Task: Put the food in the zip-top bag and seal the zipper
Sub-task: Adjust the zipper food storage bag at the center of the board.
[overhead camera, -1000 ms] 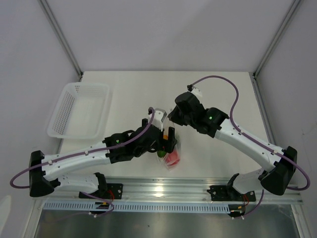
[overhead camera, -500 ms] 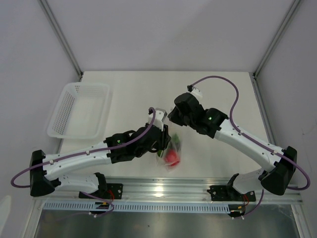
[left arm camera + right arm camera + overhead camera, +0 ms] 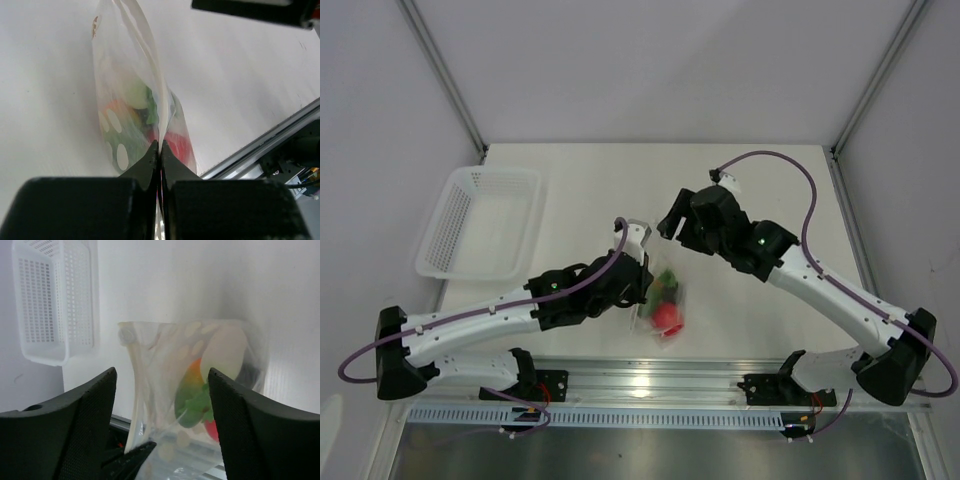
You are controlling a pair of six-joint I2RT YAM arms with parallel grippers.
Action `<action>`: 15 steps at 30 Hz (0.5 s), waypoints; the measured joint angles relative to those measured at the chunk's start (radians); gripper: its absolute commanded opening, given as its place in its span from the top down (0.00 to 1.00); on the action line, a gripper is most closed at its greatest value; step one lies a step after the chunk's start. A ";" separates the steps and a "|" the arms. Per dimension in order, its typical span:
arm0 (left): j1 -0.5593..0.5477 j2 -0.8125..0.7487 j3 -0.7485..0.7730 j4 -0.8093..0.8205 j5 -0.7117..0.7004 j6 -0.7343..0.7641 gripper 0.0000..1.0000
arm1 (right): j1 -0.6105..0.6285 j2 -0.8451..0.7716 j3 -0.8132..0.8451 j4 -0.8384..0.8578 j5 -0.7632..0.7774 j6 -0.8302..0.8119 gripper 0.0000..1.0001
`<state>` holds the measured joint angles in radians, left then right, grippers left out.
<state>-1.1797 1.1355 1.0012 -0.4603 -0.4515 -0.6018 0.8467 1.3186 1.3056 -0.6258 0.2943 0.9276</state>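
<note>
The zip-top bag (image 3: 665, 303) hangs from my left gripper above the table near the front, holding the food: a red ball (image 3: 667, 318) and a green-leaved piece (image 3: 666, 281). In the left wrist view my left gripper (image 3: 160, 147) is shut on the bag's (image 3: 127, 105) top edge, where the zipper (image 3: 152, 70) runs. My right gripper (image 3: 162, 371) is open and hangs just off the bag (image 3: 160, 360), touching nothing. Through the plastic I see the orange-and-green piece (image 3: 196, 390), the white piece (image 3: 226, 354) and the red ball (image 3: 213, 430).
A white perforated basket (image 3: 480, 220) sits at the table's left side, also seen as the basket (image 3: 50, 295) in the right wrist view. An aluminium rail (image 3: 660, 380) runs along the front edge, close below the bag.
My left gripper has closed on the bag's top edge. My right gripper has opened, let go of the bag and drawn back a little toward the far right.
</note>
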 measured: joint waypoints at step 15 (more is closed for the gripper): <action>0.158 -0.158 -0.037 -0.017 0.248 0.113 0.99 | -0.130 -0.153 -0.066 0.060 -0.232 -0.465 0.01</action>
<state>-1.0222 0.9771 0.9646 -0.4770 -0.2031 -0.4885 0.7162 1.1652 1.2392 -0.5663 0.0624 0.4629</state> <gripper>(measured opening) 0.005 0.957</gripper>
